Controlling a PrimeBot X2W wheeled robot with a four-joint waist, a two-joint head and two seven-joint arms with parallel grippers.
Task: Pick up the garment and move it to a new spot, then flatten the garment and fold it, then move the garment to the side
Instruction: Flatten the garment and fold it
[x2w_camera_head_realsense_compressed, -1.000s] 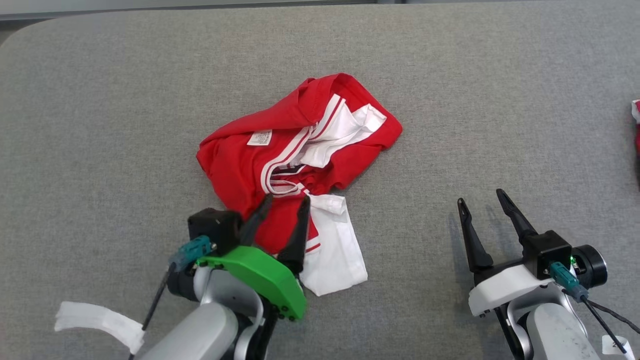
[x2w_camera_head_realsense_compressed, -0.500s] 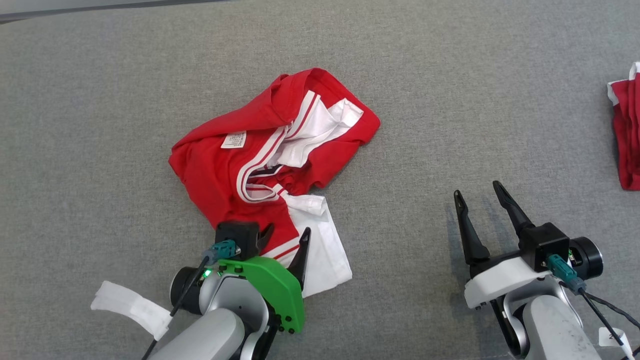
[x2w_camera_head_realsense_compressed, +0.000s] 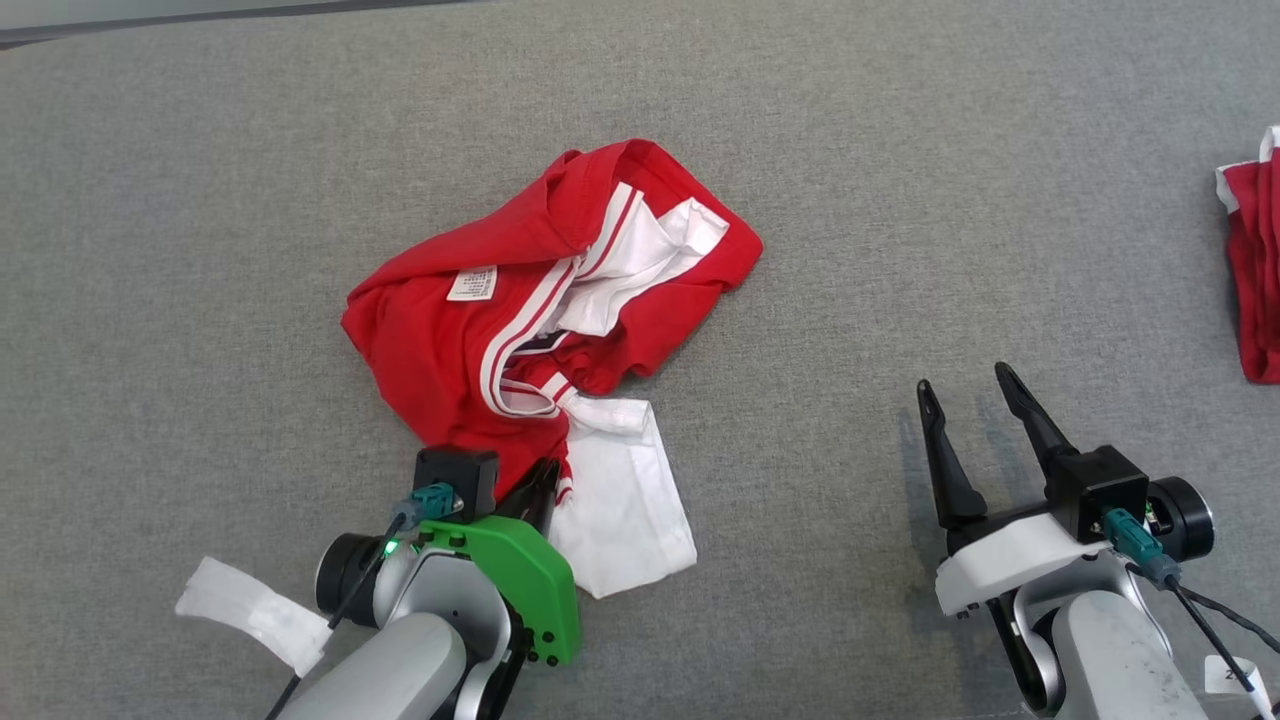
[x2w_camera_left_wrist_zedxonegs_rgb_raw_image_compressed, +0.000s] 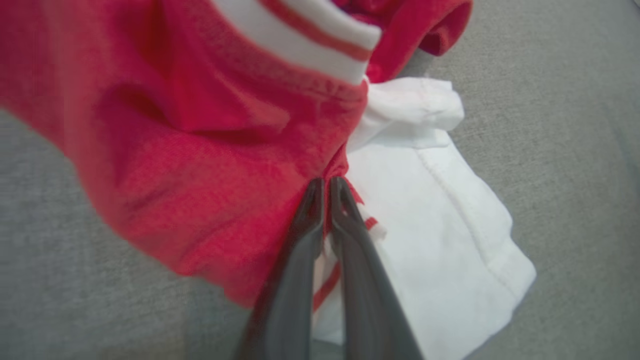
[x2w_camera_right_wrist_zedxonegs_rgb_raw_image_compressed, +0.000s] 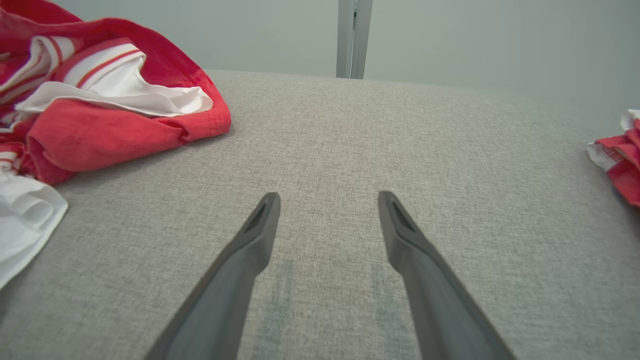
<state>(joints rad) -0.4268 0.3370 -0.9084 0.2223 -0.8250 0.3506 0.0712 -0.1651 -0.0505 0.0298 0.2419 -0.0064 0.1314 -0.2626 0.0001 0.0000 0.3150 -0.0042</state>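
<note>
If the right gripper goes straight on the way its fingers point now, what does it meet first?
Nothing but bare table, it seems: the right gripper points between the garment and the other red cloth. How low it points is unclear.

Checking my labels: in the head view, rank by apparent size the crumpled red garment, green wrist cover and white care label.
Largest: crumpled red garment.
Then green wrist cover, nearer the camera.
Smallest: white care label.

The counter (x2w_camera_head_realsense_compressed: 900, 200) is presenting a grey, coarse-woven matt fabric covering, the garment (x2w_camera_head_realsense_compressed: 440, 340) is showing soft matt knit cloth, and the left pincer (x2w_camera_left_wrist_zedxonegs_rgb_raw_image_compressed: 324, 182) is showing smooth dark plastic.
</note>
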